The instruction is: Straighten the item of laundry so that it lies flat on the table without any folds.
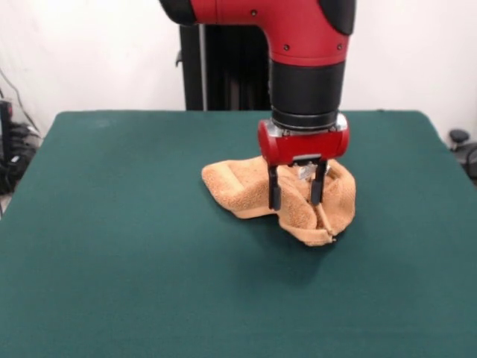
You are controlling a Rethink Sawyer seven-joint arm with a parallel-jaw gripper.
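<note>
Near the middle of the table [112,246] the towel [246,190] sits bunched, folded over itself with a raised hump toward the front right and a flatter lobe to the left. My gripper [296,200] hangs right above that heap, fingers [274,195] pointing down and spread moderately apart, with a ridge of cloth showing in the gap between them. From this angle I can't be sure the tips touch the cloth, and I don't appear to hold anything yet. To do this step well, I judge I should pinch only the top layer at an edge or corner, not the whole wad, then lift slightly and draw it outward, away from the fold, so the layers peel apart instead of dragging together.
</note>
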